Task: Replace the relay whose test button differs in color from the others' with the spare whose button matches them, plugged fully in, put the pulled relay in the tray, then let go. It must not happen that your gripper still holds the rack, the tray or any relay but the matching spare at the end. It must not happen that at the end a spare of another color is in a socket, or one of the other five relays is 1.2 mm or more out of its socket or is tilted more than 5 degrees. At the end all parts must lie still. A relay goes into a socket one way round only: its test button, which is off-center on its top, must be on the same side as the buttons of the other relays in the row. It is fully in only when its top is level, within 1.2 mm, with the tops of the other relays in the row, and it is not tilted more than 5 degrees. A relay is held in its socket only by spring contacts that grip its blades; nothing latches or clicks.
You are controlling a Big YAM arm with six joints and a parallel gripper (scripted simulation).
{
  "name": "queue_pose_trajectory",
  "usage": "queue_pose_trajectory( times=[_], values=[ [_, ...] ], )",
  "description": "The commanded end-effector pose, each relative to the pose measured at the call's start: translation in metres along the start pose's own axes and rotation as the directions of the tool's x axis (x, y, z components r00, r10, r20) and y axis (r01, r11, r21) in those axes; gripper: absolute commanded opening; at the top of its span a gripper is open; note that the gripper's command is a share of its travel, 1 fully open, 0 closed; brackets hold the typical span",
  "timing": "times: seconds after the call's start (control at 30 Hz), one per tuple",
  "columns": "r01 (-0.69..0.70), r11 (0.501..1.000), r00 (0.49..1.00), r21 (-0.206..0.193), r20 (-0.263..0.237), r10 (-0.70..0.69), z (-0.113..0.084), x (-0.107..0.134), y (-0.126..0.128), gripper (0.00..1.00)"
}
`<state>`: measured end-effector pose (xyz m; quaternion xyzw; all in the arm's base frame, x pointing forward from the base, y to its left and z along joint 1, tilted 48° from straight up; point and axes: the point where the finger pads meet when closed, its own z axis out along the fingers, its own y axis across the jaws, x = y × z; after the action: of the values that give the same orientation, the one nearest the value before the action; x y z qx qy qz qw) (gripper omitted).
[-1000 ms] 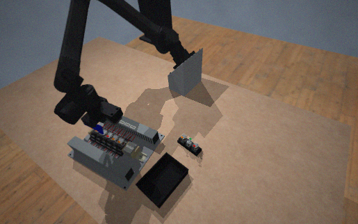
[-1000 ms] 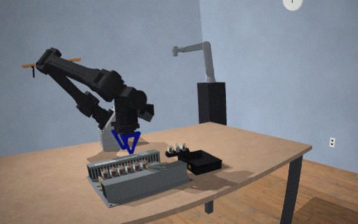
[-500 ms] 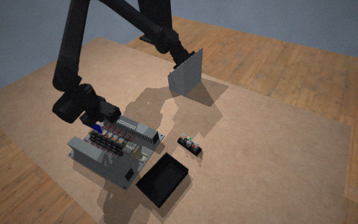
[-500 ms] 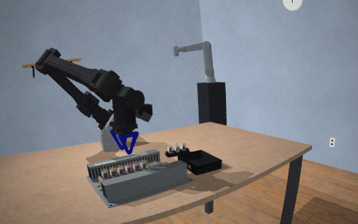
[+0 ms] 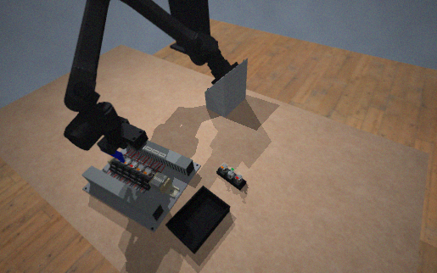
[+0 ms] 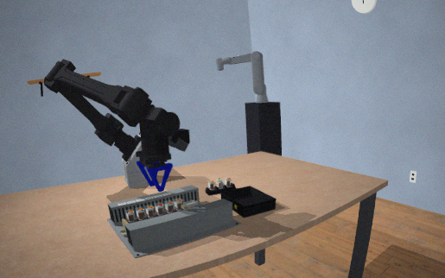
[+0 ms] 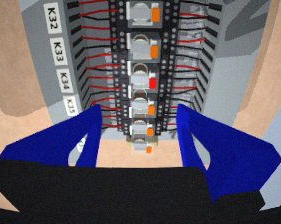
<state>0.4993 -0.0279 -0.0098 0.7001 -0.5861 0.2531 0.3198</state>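
A grey panel holds a row of several relays. One relay in the middle has a red test button; the others have orange buttons. My gripper has blue fingers, is open and holds nothing. It hovers above the left end of the row, as seen in the top view. A small black holder with three spare relays stands to the right of the panel; their buttons differ in color. The black tray lies in front of the holder, empty.
Grey ducts flank the relay row on the panel. The arm's grey base block stands at the back of the table. Another grey arm on a black pedestal stands beyond the table.
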Motion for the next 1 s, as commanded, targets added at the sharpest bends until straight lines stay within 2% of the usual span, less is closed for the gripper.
queue_pose_trajectory(
  times=[0.0,0.37,0.97],
  values=[
    [-0.035,0.998,0.999,0.051,0.006,0.035,-0.0190,0.0026,-0.0198,0.59],
    [-0.017,0.999,1.000,0.045,0.003,0.017,-0.0241,-0.0036,-0.0218,0.59],
    [-0.024,0.999,1.000,0.024,0.006,0.024,-0.0143,0.0037,-0.0199,0.59]
  ],
)
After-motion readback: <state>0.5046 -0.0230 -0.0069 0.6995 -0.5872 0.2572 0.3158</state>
